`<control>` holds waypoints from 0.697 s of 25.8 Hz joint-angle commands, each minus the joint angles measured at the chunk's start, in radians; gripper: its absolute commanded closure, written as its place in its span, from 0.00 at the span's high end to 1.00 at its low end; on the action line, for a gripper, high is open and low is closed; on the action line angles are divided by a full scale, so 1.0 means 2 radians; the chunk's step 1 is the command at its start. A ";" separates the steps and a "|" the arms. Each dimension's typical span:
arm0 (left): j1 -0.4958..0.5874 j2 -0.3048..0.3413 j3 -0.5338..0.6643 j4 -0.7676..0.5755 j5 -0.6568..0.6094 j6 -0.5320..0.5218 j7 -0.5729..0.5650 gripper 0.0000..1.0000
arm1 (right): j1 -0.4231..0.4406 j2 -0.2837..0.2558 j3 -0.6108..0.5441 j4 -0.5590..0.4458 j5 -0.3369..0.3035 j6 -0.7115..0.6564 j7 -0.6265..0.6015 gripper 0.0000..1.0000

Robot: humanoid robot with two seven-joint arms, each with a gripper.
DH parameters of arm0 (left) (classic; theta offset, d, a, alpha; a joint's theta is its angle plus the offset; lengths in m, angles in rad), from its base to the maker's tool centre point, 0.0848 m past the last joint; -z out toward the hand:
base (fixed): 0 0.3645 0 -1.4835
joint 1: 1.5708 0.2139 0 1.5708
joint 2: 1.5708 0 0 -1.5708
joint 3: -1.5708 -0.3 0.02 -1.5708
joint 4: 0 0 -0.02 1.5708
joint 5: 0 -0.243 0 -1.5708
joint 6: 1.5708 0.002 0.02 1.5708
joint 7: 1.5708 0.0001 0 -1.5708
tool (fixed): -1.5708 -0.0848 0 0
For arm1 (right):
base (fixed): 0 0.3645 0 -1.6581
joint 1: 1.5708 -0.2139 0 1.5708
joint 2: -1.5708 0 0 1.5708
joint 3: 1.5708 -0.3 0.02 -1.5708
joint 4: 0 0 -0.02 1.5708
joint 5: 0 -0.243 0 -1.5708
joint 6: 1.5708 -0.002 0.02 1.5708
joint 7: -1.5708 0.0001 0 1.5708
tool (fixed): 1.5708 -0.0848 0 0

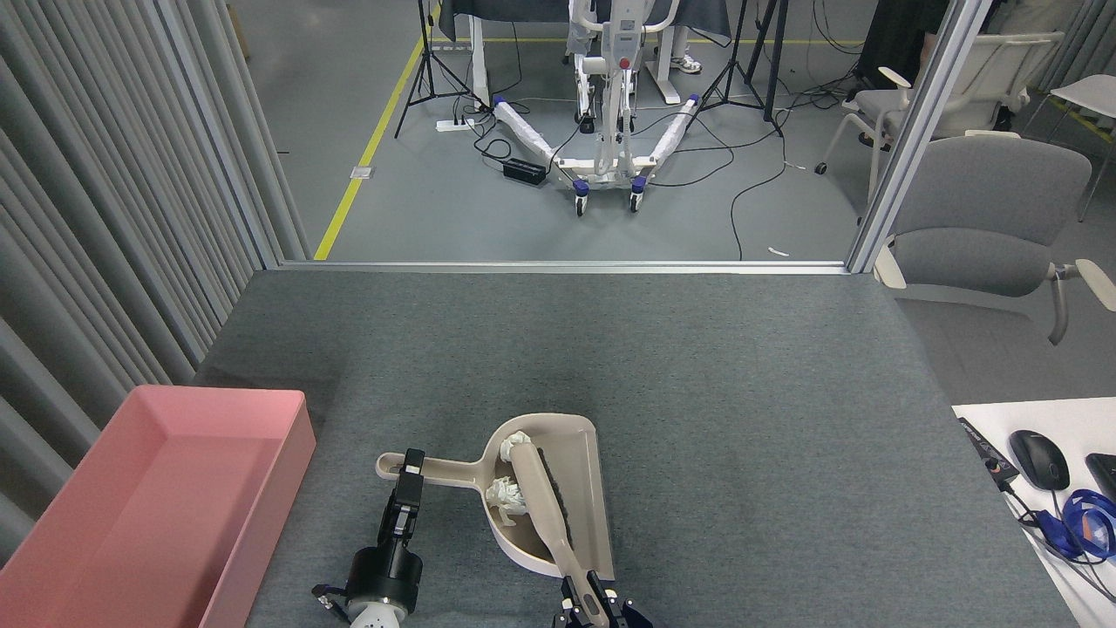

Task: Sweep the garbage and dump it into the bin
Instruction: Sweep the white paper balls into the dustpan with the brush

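A beige dustpan (575, 488) lies on the grey table, its handle pointing left. My left gripper (411, 467) is shut on that handle. A beige brush (539, 484) lies inside the pan, pressing two white wads of garbage (503, 493) against the pan's back wall; the upper wad (513, 443) peeks out by the brush tip. My right gripper (589, 597) at the bottom edge is shut on the brush handle. The pink bin (261, 488) stands at the left, apart from the pan, with nothing visible inside.
A white desk corner (985, 419) with a mouse (1039, 460) and cables sits at the right. Grey slatted panels (105, 218) run along the left. Beyond the table's far edge (567, 268) are floor, stands and chairs.
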 commanded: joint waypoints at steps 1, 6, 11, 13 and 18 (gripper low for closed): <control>0.004 0.001 -0.002 -0.012 0.053 -0.004 0.004 0.00 | 0.000 0.002 0.003 -0.003 -0.001 0.003 -0.005 0.00; 0.008 0.002 -0.002 -0.025 0.075 -0.003 0.004 0.00 | 0.002 -0.001 -0.002 -0.019 -0.008 0.006 -0.013 0.00; 0.011 0.002 -0.004 -0.036 0.075 -0.001 0.004 0.00 | -0.001 -0.004 -0.005 -0.026 -0.044 0.003 -0.020 0.00; 0.019 0.002 -0.003 -0.049 0.077 0.006 0.004 0.00 | 0.001 -0.007 -0.007 -0.041 -0.044 0.003 -0.031 0.00; 0.023 0.004 -0.004 -0.059 0.078 0.009 0.004 0.00 | 0.010 -0.016 -0.051 -0.076 -0.044 0.009 -0.060 0.00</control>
